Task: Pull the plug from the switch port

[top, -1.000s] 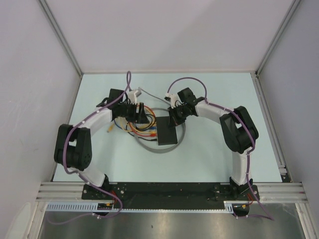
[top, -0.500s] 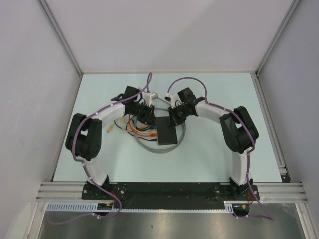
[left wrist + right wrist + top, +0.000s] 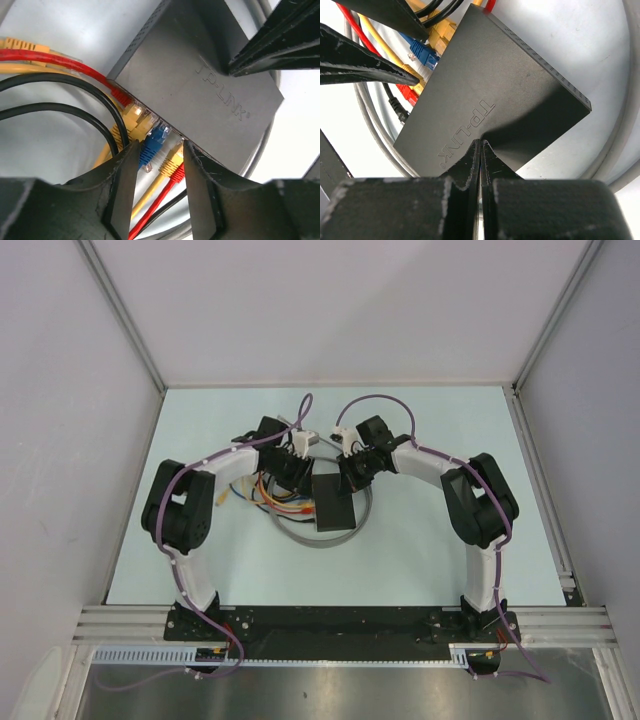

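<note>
Pale grey walls box in a light blue-green surface. Across it the left arm and the right arm bend inward until their jaws meet at the middle.

The switch, a flat matte-black box stamped TP-LINK on top, lies directly beneath the right jaws and just ahead of the left jaws. A loop of grey cable curves round it on the surface.

The right jaws are pressed together, and their tips rest on the switch's top face beside the lettering. The left jaws stand part-way apart at the port side of the switch. One finger is on either side of a blue plug and a yellow plug, which are seated side by side in neighbouring ports. These two plugs fill the gap, and I cannot tell whether the jaws actually squeeze them.

Outside the left jaws, further along the same row, more yellow plugs and a red plug sit in their ports. Two black cables sweep past that side of the jaws, next to a red cable.
</note>
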Action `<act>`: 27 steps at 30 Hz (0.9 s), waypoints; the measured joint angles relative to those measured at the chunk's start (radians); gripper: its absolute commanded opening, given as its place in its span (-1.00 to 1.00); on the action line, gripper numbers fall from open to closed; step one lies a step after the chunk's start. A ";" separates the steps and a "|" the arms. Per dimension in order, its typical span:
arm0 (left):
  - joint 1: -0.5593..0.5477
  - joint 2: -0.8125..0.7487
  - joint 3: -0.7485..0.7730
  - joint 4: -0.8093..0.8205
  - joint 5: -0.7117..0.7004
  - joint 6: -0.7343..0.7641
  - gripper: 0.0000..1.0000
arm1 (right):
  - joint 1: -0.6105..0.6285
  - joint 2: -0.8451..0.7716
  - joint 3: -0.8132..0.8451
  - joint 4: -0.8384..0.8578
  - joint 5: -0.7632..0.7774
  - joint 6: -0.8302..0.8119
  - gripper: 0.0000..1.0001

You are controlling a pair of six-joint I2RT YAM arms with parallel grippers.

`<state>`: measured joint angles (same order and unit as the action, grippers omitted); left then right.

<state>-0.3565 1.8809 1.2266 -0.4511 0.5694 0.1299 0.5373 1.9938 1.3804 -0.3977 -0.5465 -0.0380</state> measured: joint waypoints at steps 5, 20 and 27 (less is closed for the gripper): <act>-0.010 -0.013 -0.003 0.027 -0.075 -0.018 0.01 | 0.000 0.000 0.000 0.003 0.002 0.000 -1.00; 0.017 0.037 0.054 0.053 -0.104 -0.026 0.13 | 0.000 0.000 0.000 0.007 0.014 0.000 -0.99; 0.050 0.126 0.145 0.025 0.001 -0.024 -0.02 | 0.000 0.000 0.000 0.007 0.017 0.000 -0.99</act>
<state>-0.3069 2.0068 1.3712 -0.4263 0.5701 0.1059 0.5373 1.9938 1.3808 -0.3904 -0.5293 -0.0383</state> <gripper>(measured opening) 0.520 0.009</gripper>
